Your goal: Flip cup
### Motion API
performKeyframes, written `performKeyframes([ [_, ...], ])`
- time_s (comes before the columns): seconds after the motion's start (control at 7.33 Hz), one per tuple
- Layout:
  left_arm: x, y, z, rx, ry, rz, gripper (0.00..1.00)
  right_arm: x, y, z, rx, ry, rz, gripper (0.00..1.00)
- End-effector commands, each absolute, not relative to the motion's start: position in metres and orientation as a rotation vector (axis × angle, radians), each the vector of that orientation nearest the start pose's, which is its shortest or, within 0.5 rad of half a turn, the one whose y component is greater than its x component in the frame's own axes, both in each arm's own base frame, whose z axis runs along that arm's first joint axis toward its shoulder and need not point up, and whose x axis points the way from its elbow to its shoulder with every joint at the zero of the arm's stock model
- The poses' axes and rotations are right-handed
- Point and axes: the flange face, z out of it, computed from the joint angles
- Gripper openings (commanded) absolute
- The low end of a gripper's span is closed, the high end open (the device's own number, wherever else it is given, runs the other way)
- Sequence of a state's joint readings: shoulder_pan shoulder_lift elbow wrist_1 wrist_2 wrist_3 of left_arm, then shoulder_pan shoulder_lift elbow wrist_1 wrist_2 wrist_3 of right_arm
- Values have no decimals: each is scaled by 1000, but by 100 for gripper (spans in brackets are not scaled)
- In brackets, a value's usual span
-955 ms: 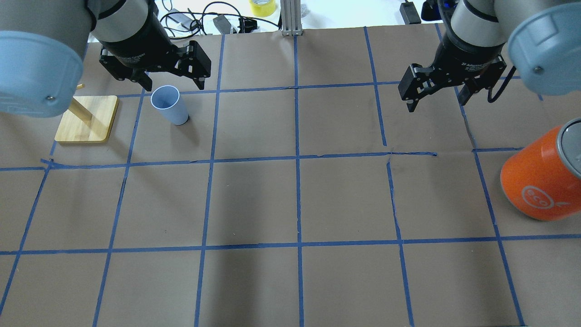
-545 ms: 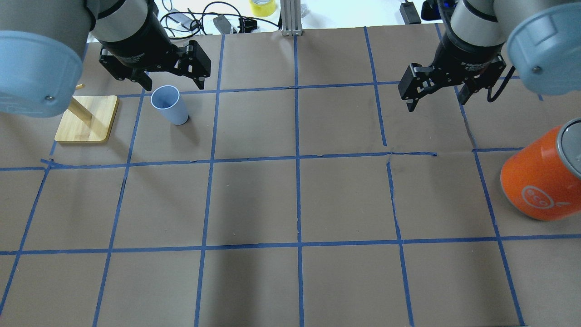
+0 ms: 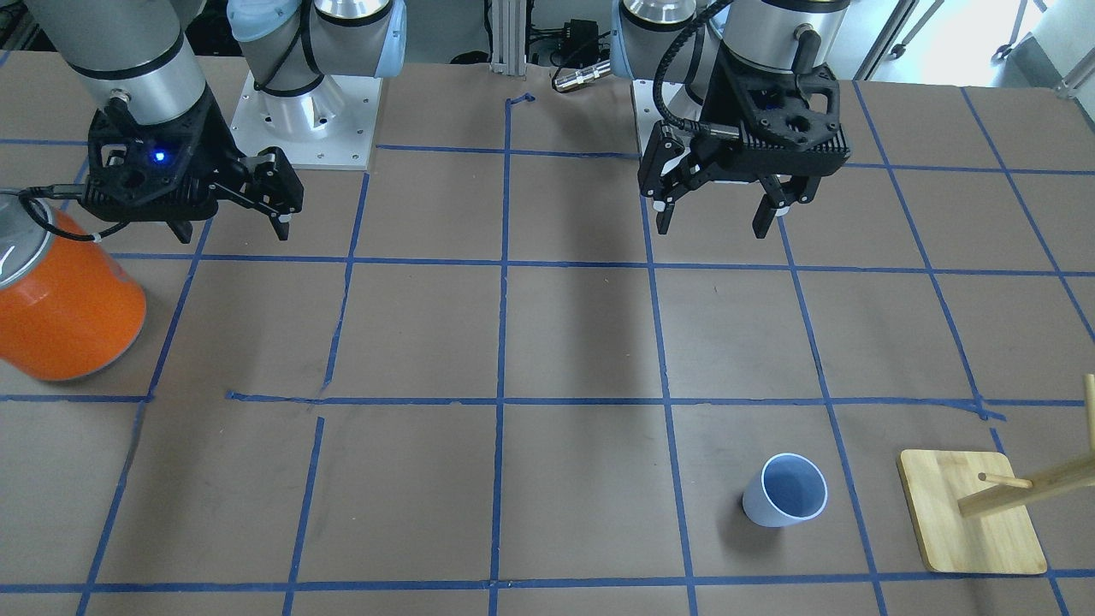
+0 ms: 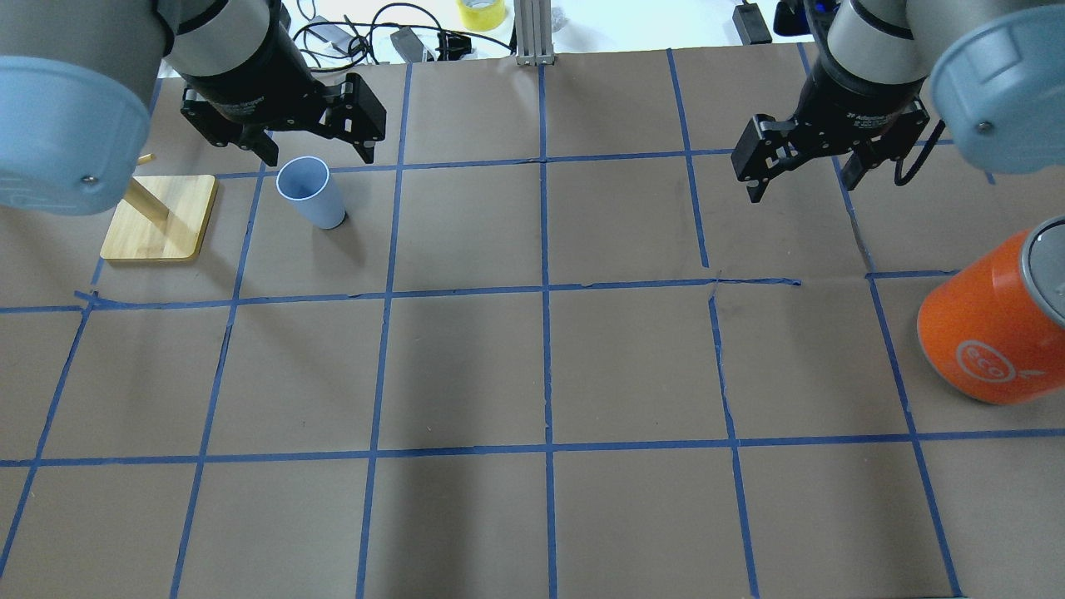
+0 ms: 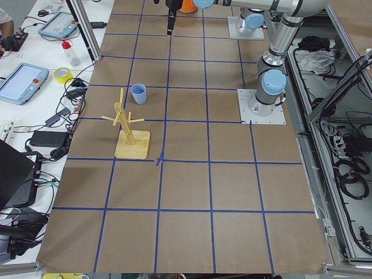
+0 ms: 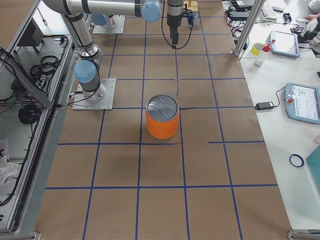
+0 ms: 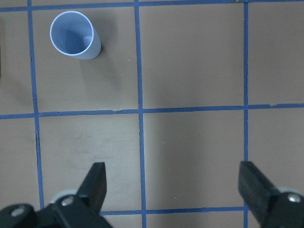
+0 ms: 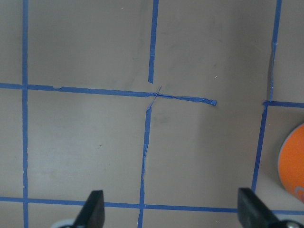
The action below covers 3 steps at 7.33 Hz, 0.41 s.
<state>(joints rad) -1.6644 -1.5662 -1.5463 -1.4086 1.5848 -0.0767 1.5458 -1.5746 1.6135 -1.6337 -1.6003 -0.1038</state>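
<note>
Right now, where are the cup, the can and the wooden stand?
cup (image 3: 785,490): front-facing view, on its blue inside.
can (image 4: 990,320): overhead view, on its orange side.
stand (image 3: 967,539): front-facing view, on its flat wooden base.

Cup (image 4: 309,193) just right of stand (image 4: 160,218), can (image 4: 986,333) well apart, both on table (image 4: 541,374)

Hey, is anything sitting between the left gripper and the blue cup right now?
Nothing visible. The left gripper hangs open above the table, and the cup stands alone, mouth up. The wooden rack is beside the cup, off that line.
</note>
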Motion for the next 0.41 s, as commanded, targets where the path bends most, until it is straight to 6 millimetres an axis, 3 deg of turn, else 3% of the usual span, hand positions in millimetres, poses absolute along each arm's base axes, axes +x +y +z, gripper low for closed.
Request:
performKeyframes([
  [0.0,-179,-492,520,24,3130,-299,100,117,-492,481,-123,3172,-45,100],
  [0.27,-177,-494,519,18,3132,-297,100,119,-491,481,-126,3167,-48,100],
])
